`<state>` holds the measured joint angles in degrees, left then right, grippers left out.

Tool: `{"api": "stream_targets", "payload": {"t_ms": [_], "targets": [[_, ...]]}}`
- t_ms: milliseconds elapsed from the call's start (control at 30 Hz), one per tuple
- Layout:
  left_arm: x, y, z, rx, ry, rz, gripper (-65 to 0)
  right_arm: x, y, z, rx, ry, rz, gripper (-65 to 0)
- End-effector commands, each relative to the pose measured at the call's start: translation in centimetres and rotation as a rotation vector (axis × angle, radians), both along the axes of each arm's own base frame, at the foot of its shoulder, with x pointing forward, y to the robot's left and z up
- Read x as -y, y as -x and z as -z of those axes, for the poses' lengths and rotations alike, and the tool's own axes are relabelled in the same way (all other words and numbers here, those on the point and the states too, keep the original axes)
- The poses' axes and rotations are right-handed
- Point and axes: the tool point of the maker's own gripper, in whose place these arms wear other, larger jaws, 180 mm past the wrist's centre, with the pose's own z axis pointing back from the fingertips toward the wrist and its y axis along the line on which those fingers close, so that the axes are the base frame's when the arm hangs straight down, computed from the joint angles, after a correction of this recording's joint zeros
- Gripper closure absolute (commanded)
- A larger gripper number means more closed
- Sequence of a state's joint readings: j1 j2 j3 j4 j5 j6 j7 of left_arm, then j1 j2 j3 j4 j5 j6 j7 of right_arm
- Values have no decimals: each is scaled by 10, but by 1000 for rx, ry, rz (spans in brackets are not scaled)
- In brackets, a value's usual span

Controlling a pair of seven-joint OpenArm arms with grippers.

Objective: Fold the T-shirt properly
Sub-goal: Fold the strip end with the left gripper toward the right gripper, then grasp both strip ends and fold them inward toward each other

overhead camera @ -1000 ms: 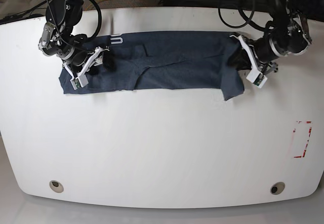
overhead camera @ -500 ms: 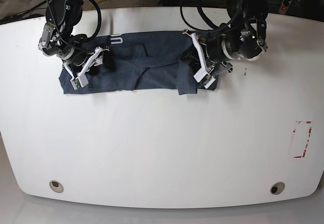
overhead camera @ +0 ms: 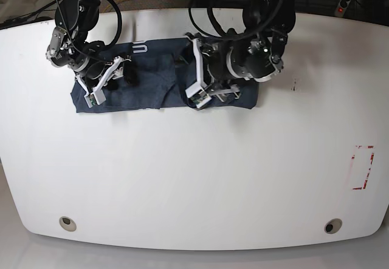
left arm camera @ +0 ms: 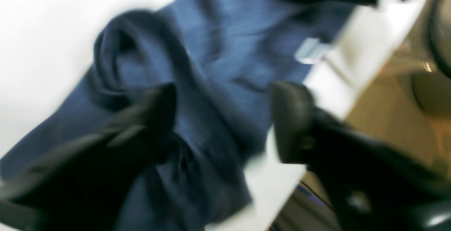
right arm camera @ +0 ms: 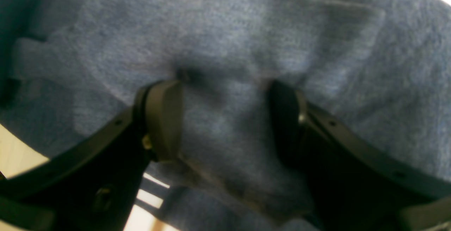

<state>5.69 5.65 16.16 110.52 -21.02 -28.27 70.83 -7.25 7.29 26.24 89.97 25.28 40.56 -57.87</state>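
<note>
The dark navy T-shirt [overhead camera: 152, 78] lies along the back of the white table, its right part folded over toward the middle. White lettering [overhead camera: 140, 48] shows near the collar. My left gripper [overhead camera: 191, 71] hovers over the fold's edge at the shirt's middle. In the blurred left wrist view this left gripper [left arm camera: 223, 118] stands open, the T-shirt [left arm camera: 218, 40] bunched under it. My right gripper [overhead camera: 104, 82] hovers above the shirt's left end. In the right wrist view, the right gripper [right arm camera: 225, 118] is open, its tips held above the T-shirt [right arm camera: 225, 30].
The white table [overhead camera: 194, 172] has a red-marked rectangle [overhead camera: 363, 167] near its right edge and two round holes [overhead camera: 67, 223] [overhead camera: 332, 226] near the front. Cables run behind the back edge.
My left arm swept leftward carrying the shirt's right end over the middle, then its jaws opened. The right arm has stayed put.
</note>
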Motion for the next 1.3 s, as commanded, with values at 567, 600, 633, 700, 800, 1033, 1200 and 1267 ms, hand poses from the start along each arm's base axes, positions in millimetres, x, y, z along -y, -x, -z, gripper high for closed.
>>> {"api": "stream_targets", "payload": {"t_ms": [567,600,633,700,800,1033,1200,1267], "targets": [[-94,-25,10,29,-183,-229,-451,7,2,-7,-12,46,-10,-379],[-106,-23,14,19,-203,-247,-451,4,-1,-15,15,31,-12,-379],[-119,-21,18,11,-228,-264,-451,1,-5,-24,47,8,-17,-380],[-136,-20,22,9,-266,-274,-450,-4,-11,-42,103,-35,-18,-384],[-148,-12,31,6,-318,-226,-415,16,-14,-60,145,-81,46,-388],[-181,-6,57,-64,-376,-234,-258,101,-20,-76,158,-96,283,-541],[-173,0,62,-41,-319,-216,-122,146,-15,-54,75,-143,378,-545],[-170,-2,64,-31,-293,-222,-76,154,-15,-49,62,-163,400,-545]]}}
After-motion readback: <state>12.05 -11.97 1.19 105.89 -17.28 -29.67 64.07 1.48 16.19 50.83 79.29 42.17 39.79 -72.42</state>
